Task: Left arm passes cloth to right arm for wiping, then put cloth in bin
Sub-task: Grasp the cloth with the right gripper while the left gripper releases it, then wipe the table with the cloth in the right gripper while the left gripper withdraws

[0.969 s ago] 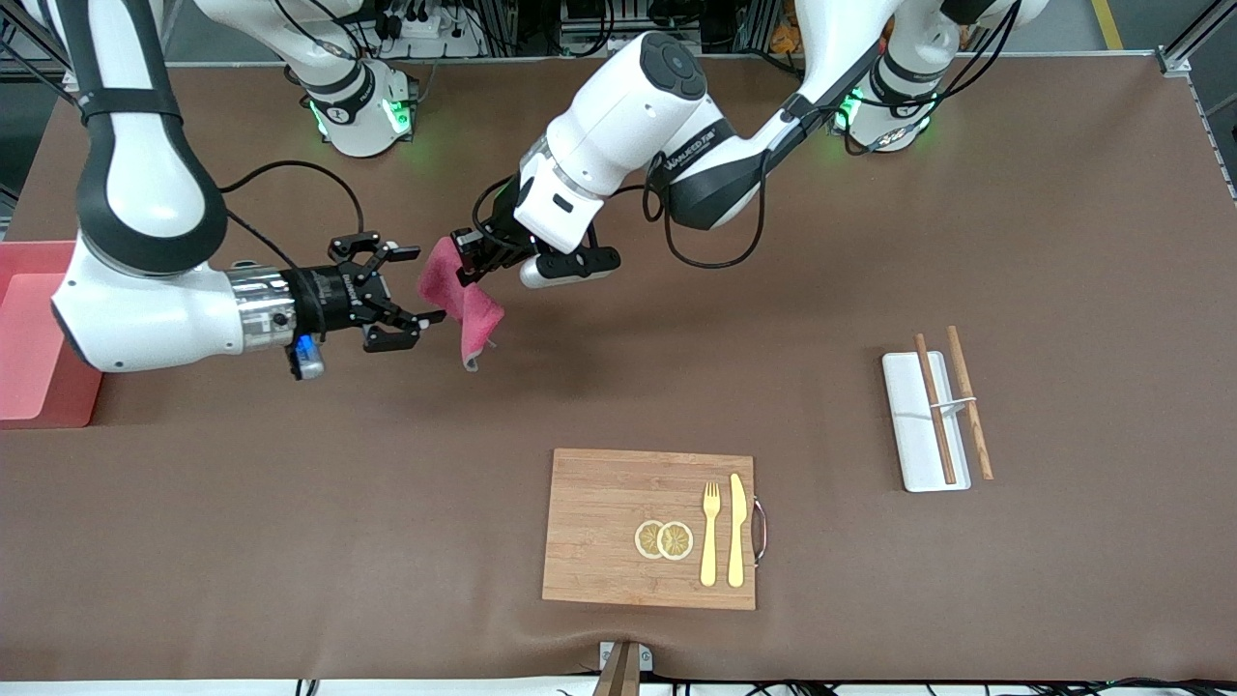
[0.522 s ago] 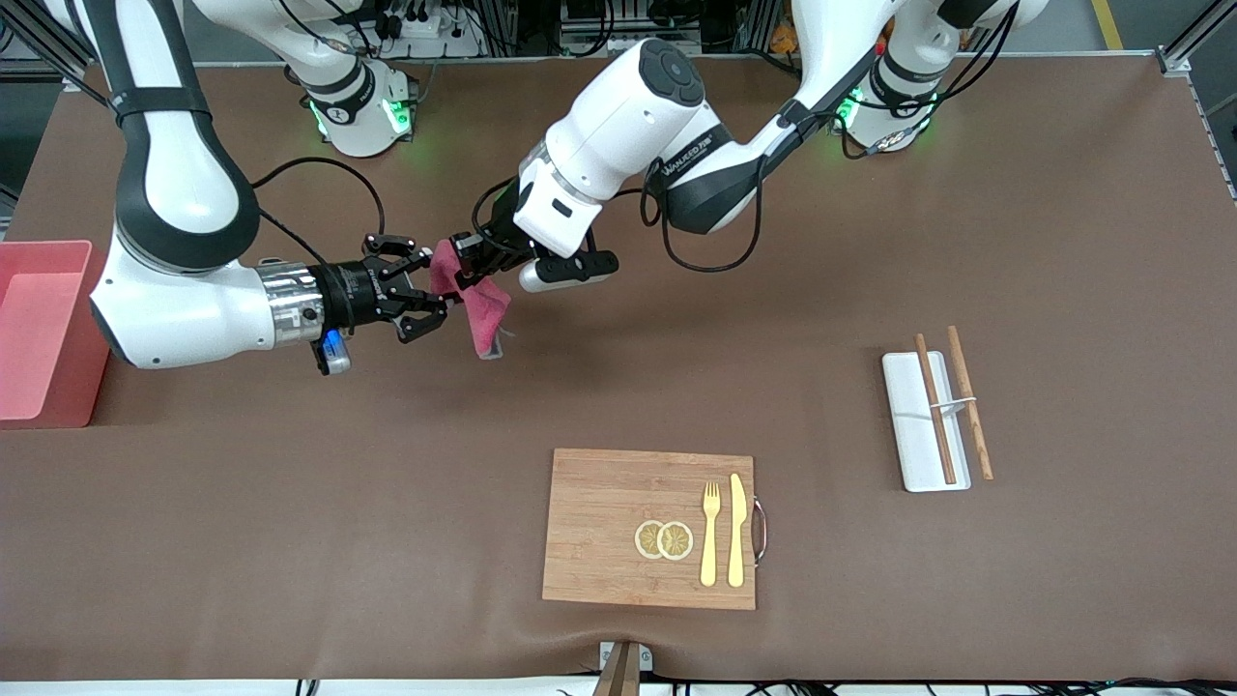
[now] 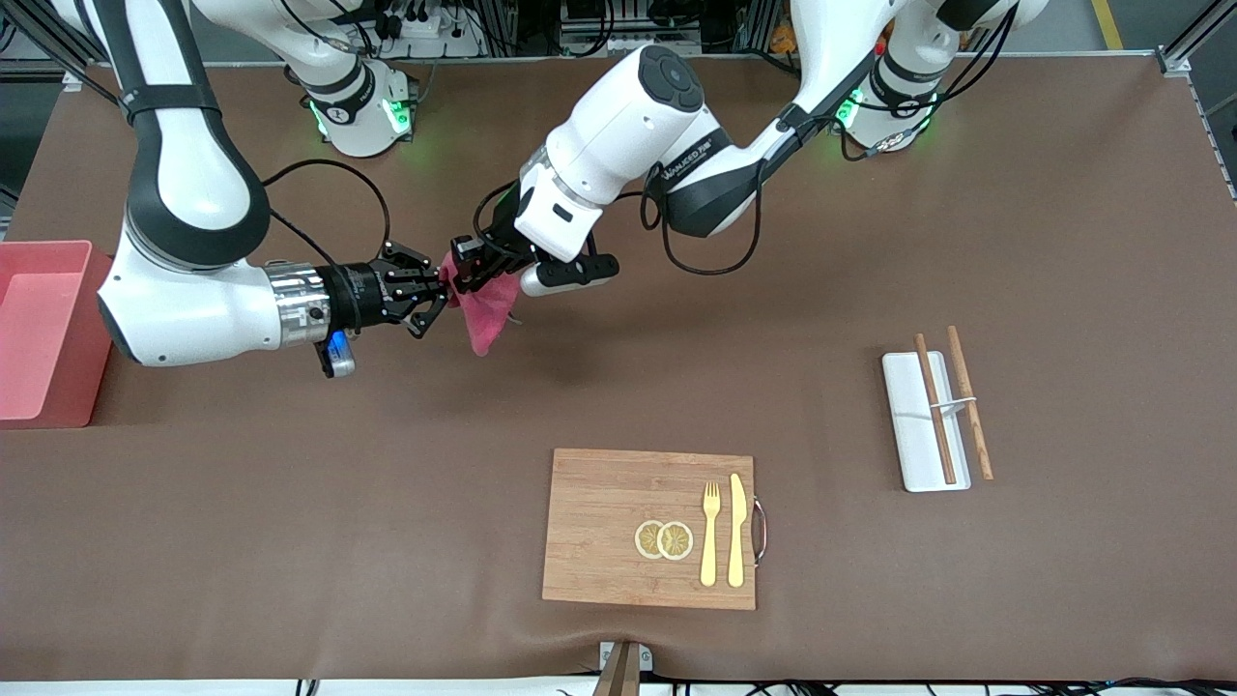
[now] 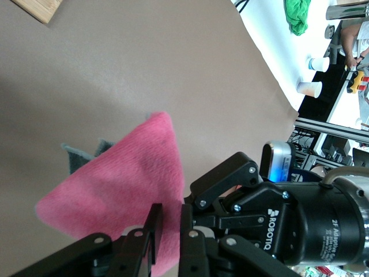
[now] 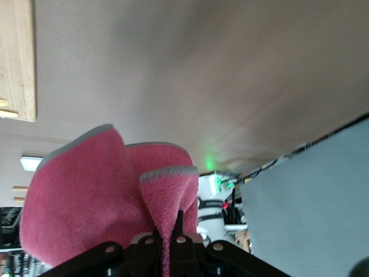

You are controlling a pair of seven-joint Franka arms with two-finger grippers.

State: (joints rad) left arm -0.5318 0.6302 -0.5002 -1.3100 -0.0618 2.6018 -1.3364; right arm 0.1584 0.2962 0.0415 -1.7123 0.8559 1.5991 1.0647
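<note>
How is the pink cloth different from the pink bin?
The cloth is soft, fuzzy and dark raspberry; the bin is a hard-looking, straight-walled salmon box. The cloth is much smaller than the bin. The cloth hangs in the air, pinched by the right gripper with the left gripper at it too, while the bin sits on the table at the right arm's end. Both are pinkish.

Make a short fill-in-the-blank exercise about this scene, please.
1. Both hands meet at the pink ____.
2. The right hand is ____ on the cloth.
3. The fork and knife lie on the wooden ____.
4. The bin stands at the ____ arm's end of the table.

Missing words: cloth; shut; board; right
</note>
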